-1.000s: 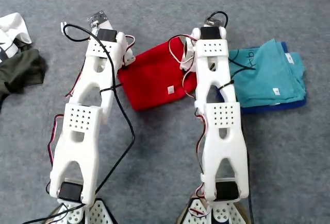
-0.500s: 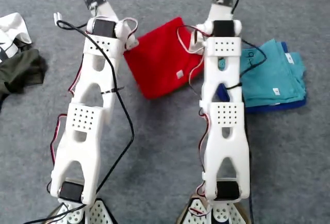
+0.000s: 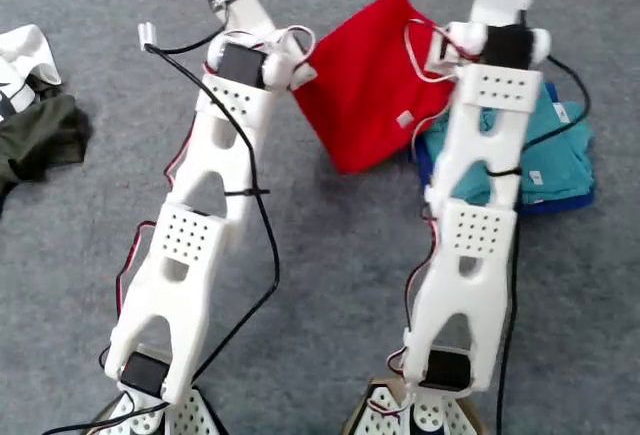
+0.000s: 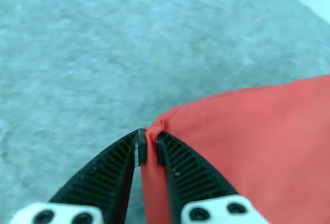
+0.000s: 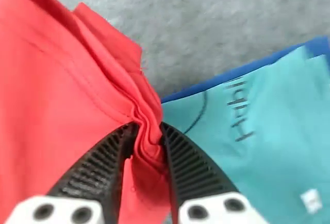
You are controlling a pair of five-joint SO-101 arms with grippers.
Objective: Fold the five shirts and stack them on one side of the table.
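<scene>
Red shirt [image 3: 365, 75] has shifted rightward, pinched tight by left claw [image 4: 148, 144] and right claw [image 5: 148, 131].

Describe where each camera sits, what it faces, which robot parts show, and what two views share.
High view: fixed above the table, looking down; left arm and right arm show whole.
Left wrist view: on the left wrist, looking along the left hand, shut on the red shirt.
Right wrist view: on the right wrist, looking along the right hand, shut on the same shirt.
Shared: high and right wrist views both show the teal shirt.
</scene>
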